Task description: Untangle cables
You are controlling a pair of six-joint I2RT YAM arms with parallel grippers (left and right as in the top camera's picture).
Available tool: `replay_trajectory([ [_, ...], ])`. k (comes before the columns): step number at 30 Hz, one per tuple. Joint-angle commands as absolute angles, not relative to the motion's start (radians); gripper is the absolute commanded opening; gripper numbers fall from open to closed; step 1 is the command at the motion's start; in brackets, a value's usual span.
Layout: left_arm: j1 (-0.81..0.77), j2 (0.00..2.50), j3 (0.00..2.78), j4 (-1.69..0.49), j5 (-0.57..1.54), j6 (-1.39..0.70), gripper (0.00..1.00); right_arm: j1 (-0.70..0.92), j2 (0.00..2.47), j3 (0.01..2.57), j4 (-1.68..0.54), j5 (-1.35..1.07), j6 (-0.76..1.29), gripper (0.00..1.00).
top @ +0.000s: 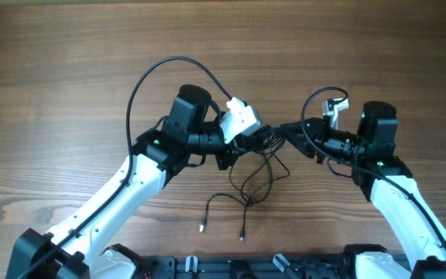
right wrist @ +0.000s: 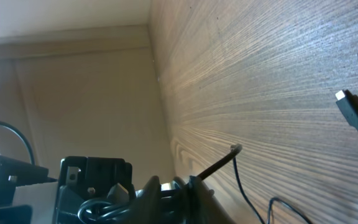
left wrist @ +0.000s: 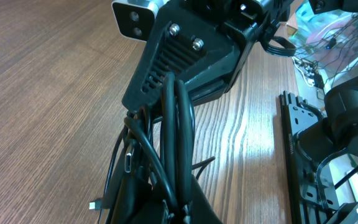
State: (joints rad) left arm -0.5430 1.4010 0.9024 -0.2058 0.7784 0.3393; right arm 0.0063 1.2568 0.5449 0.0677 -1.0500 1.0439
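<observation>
Centre of brown wooden worktop (top: 53,62): thin black flexible cables (top: 248,203), tangled.
My left jaws clamp the bundle; my right jaws, just right of centre, pinch one strand.

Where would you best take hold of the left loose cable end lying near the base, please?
Grip the cable end just behind its plug, from straight above, closing across the cord. That stretch lies straight and flat on the table, apart from the tangle, so nothing else should get caught.
</observation>
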Motion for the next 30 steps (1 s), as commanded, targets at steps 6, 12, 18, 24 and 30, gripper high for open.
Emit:
replay_trajectory([
  [6, -0.542, 1.401, 0.909, -0.199, 0.768, 0.360, 0.04, 0.005, 1.253, 0.549, 0.073, -0.975, 1.020, 0.04],
  [12, -0.542, 1.401, 0.909, -0.227, 0.776, 0.360, 0.04, -0.138, 1.253, 0.549, 0.081, -0.620, 0.994, 0.04],
  [18, -0.542, 1.401, 0.909, -0.289, 0.799, 0.360, 0.04, -0.332, 1.253, 0.549, 0.131, -0.538, 0.911, 0.04],
  [24, -0.542, 1.401, 0.909, -0.308, 0.800, 0.359, 0.04, -0.478, 1.253, 0.549, 0.088, -0.460, 0.764, 0.04],
  [30, -0.542, 1.401, 0.909, -0.285, 0.799, 0.360, 0.04, -0.487, 1.253, 0.549, 0.036, -0.915, 0.642, 0.51],
])
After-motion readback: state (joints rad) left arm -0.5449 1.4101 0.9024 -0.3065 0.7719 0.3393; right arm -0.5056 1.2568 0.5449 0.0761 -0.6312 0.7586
